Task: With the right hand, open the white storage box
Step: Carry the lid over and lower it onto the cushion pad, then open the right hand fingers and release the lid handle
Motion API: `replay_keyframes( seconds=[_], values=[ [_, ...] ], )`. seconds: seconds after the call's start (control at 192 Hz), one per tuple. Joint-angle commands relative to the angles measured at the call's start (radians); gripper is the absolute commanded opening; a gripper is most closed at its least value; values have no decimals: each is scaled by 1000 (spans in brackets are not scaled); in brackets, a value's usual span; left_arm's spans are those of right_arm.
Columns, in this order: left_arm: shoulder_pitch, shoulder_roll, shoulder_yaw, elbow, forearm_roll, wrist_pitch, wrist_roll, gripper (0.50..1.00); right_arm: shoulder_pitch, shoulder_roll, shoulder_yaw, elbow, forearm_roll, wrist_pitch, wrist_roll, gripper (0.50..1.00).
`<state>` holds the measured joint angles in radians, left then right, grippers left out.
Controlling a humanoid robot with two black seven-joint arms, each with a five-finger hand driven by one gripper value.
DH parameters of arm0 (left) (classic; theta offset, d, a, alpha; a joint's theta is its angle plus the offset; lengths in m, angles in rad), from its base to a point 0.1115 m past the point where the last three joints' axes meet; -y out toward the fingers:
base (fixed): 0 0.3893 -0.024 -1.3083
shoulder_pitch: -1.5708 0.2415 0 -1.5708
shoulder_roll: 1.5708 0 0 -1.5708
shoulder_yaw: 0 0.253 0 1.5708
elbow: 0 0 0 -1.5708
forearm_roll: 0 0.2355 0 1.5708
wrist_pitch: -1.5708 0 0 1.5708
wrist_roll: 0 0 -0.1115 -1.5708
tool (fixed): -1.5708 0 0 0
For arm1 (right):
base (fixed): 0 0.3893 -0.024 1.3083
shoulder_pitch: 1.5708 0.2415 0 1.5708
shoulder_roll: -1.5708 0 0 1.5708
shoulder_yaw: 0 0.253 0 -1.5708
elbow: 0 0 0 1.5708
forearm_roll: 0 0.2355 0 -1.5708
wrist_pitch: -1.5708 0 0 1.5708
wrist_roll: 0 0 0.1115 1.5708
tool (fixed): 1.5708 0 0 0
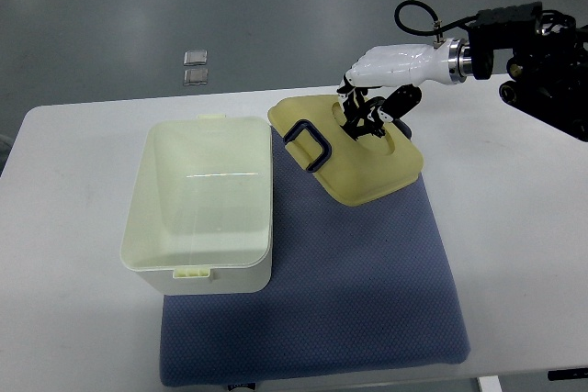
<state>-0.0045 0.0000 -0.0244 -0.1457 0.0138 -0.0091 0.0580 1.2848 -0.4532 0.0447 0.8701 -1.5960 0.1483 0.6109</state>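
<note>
Top view: A white rectangular plastic storage box (204, 204) stands open on the left part of a blue-grey textured cloth mat (358, 300), which lies on a white desk (64, 300). The box interior shows no contents. A latch tab projects from its near wall and another from its far rim.

The pale yellow plastic lid (367, 158) is off the box. It is to the right of the box over the far right corner of the mat, turned at an angle. A dark blue handle (308, 142) stands on its left part.

The right robot hand (375, 109) enters from the right edge. Its white shell sits above the far edge of the lid, and its dark fingers (358, 117) curl down onto the lid surface. Whether they grip it cannot be determined.

Two small clear square objects (195, 67) lie on the grey floor beyond the desk.
</note>
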Motion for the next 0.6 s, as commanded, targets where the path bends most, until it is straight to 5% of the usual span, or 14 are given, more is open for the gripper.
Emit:
replay_keyframes(
  seconds=[0.0, 0.402, 0.595],
  values=[
    [0, 0, 0, 0, 0, 0, 0, 1000, -19, 1, 0, 0, -4, -19, 0, 500],
    [0, 0, 0, 0, 0, 0, 0, 1000, -82, 11, 1, 1, -27, -33, 0, 500],
    [0, 0, 0, 0, 0, 0, 0, 1000, -79, 8, 15, 3, 8, 63, 0, 500]
  ],
)
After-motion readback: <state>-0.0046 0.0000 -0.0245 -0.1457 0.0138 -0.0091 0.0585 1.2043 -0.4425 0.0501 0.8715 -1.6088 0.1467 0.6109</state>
